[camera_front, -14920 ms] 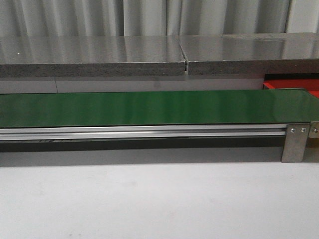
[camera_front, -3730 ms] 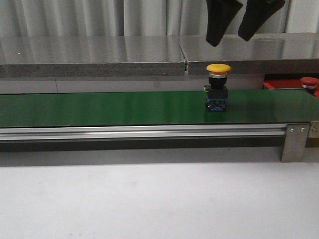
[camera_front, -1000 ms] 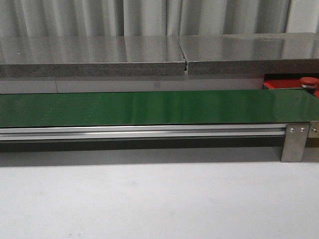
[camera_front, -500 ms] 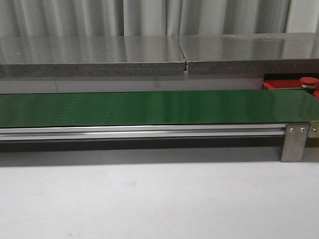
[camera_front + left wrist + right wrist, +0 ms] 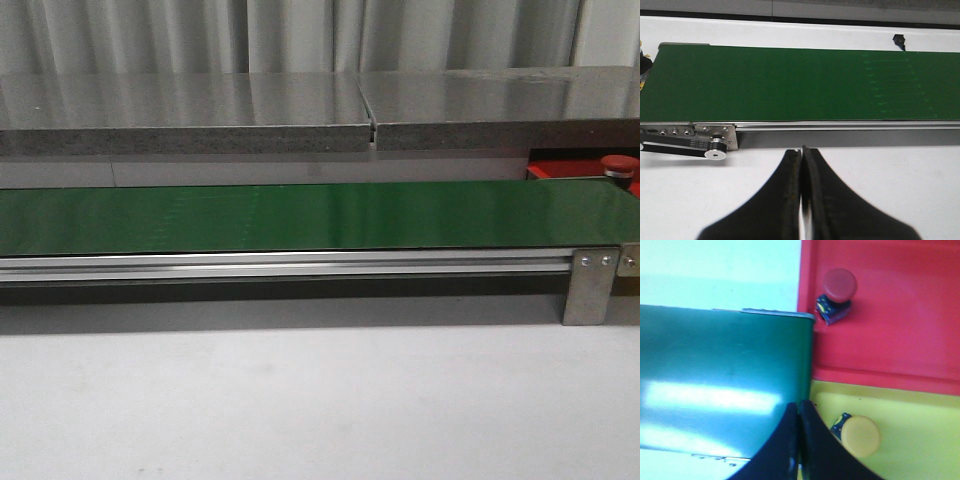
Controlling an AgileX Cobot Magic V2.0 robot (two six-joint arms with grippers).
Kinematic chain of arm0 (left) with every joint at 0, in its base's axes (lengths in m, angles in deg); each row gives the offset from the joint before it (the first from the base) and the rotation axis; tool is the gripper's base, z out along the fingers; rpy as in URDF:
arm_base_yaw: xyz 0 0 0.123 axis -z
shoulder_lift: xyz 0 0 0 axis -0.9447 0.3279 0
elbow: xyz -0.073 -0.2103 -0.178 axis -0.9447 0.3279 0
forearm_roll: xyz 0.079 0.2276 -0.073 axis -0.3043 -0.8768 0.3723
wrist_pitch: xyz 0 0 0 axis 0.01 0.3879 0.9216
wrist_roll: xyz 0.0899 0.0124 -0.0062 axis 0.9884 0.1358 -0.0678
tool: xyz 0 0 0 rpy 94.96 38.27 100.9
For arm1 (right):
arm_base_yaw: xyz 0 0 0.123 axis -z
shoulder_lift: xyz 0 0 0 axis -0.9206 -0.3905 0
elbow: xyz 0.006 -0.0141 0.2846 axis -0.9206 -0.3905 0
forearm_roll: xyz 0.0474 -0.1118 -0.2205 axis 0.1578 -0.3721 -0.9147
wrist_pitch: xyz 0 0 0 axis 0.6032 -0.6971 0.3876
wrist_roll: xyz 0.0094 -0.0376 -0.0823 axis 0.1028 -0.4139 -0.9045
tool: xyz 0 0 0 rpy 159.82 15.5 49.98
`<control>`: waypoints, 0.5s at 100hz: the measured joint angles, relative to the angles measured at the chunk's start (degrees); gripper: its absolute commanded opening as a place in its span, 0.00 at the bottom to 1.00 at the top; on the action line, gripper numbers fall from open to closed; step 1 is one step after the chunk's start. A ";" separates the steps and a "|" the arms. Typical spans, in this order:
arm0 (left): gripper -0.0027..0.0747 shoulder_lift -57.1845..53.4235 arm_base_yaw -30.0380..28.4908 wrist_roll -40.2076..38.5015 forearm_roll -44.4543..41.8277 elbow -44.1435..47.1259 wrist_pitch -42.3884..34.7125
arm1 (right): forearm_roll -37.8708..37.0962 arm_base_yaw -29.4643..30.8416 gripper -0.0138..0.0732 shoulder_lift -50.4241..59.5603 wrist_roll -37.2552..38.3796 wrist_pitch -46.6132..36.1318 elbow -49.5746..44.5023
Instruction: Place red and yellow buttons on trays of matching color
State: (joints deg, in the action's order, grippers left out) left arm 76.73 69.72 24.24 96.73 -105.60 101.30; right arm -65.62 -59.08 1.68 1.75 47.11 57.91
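Standing upright, yellow button (image 5: 859,435) and red button (image 5: 838,287) point caps upward.

- The round-capped yellow push button (image 5: 860,435) you saw standing on the long green conveyor belt (image 5: 300,215) a few seconds ago is off it; you now find it in the flat yellow plastic tray (image 5: 920,430).
- The two black gripper fingers that hung above that button, at about 1 o'clock in your front view, have left that view.
- The red mushroom-capped push button (image 5: 621,163), absent at the start, appeared at 3 o'clock, in the flat red plastic tray (image 5: 560,168).
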 measured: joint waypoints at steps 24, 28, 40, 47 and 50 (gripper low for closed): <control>0.01 0.00 0.00 0.00 0.00 0.00 0.00 | -0.33 -5.90 0.08 8.95 -3.68 -1.27 -5.29; 0.01 0.00 0.00 0.00 0.00 0.00 0.00 | -0.33 -6.41 0.08 10.93 -3.94 -2.34 -6.96; 0.01 0.00 0.00 0.00 0.00 0.00 0.00 | -0.33 -7.01 0.08 17.14 -4.50 -6.24 -13.40; 0.01 0.00 0.00 0.00 0.00 0.00 0.00 | -0.46 -7.01 0.08 21.05 -4.62 -8.37 -17.22; 0.01 0.00 0.00 0.00 0.00 0.00 0.00 | -0.46 -7.01 0.08 22.63 -4.62 -9.17 -19.09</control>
State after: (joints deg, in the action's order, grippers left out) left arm 76.73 69.72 24.24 96.73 -105.60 101.30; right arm -66.08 -66.09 24.31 -2.87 37.94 38.81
